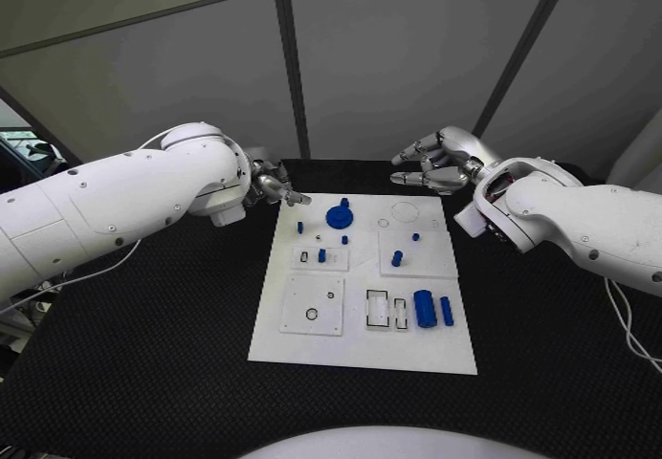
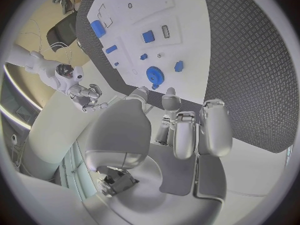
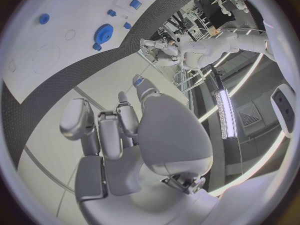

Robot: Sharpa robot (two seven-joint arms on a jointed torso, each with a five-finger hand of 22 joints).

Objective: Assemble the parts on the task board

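Note:
The white task board (image 1: 362, 316) lies in the middle of the black table. A blue gear (image 1: 340, 216) stands near its far edge, and the same gear (image 2: 154, 75) appears in the left wrist view. Several small blue parts (image 1: 397, 258) are spread across the board's middle, and a thick blue cylinder (image 1: 425, 309) lies beside a thin one near the right edge. My left hand (image 1: 272, 184) hovers just off the board's far left corner, fingers loosely bent, holding nothing. My right hand (image 1: 431, 164) hangs above the far right corner, also holding nothing.
Black matting (image 1: 152, 354) surrounds the board on every side. Grey wall panels (image 1: 386, 67) rise behind the table's far edge. The board (image 3: 37, 50) and the gear (image 3: 103, 33) lie ahead of my right hand (image 3: 119, 130) in its wrist view.

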